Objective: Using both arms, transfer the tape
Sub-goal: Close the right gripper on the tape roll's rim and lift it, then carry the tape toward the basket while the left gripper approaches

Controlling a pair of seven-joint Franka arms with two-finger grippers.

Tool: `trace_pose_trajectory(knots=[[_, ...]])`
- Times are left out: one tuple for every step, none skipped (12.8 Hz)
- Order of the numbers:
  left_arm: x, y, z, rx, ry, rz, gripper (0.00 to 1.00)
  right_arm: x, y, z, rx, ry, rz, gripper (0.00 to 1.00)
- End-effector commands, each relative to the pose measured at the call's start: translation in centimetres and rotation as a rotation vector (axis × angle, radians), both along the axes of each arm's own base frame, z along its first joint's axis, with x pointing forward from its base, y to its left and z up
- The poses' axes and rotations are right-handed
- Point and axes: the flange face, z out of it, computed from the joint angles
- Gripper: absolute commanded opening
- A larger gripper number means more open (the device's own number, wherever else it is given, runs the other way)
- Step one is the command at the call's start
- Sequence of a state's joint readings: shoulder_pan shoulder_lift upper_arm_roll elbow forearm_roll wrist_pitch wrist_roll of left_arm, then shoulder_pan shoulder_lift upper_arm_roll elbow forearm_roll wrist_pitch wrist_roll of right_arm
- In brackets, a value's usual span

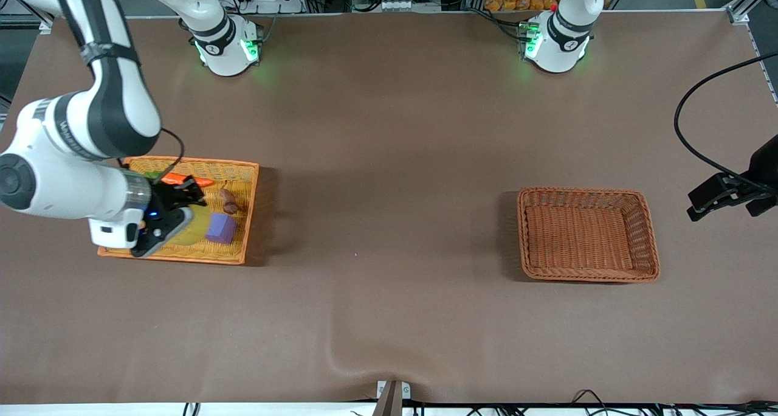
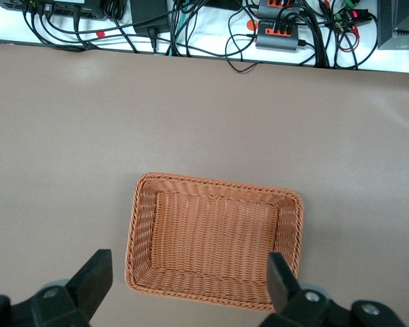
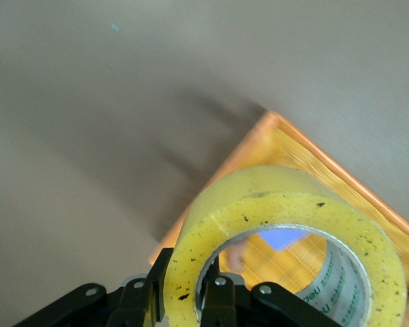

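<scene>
The tape is a yellowish roll gripped by my right gripper over the orange tray. In the right wrist view the roll is low in the frame. My right gripper is shut on its wall, one finger inside the core and one outside. The tray's corner lies below it. My left gripper hangs open and empty at the left arm's end of the table, beside the brown wicker basket. In the left wrist view it is over the rim of the empty basket.
A purple cube, a brown item and an orange item lie in the orange tray. The cube shows through the roll's core. Bare brown table lies between tray and basket. A black cable loops above the left gripper.
</scene>
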State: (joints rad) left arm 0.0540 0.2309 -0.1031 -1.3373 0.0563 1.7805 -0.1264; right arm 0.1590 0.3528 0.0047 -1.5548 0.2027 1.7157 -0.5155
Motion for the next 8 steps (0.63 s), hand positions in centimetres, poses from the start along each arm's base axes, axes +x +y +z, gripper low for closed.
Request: trace_pose_trajectory(knots=[[0.2, 0.5, 0.3, 0.013, -0.011, 0.015, 1.0, -0.4, 10.8, 0.1, -0.03, -0.009, -0.085, 0.0], [0.4, 2.7, -0.3, -0.004, -0.001, 0.051, 1.0, -0.6, 15.0, -0.2, -0.036, -0.035, -0.131, 0.0], [0.6, 3.8, -1.0, -0.039, 0.007, 0.071, 1.0, -1.1, 19.3, -0.8, -0.036, -0.063, -0.182, 0.0], [1.0, 4.7, -1.8, -0.051, 0.019, 0.084, 1.0, -1.1, 22.2, -2.2, -0.029, -0.082, -0.242, 0.0], [0.8, 8.2, -2.1, -0.076, 0.022, 0.139, 1.0, -1.4, 26.0, -3.7, -0.012, -0.11, -0.28, 0.0], [0.7, 9.2, -2.6, -0.118, 0.032, 0.149, 1.0, -1.9, 30.1, -5.8, 0.006, -0.136, -0.321, 0.0], [0.9, 9.4, -3.5, -0.136, 0.046, 0.15, 1.0, -2.3, 33.7, -7.7, 0.03, -0.155, -0.391, 0.0], [1.1, 8.7, -4.4, -0.136, 0.065, 0.137, 1.0, -3.3, 37.2, -9.6, 0.062, -0.174, -0.45, 0.0]])
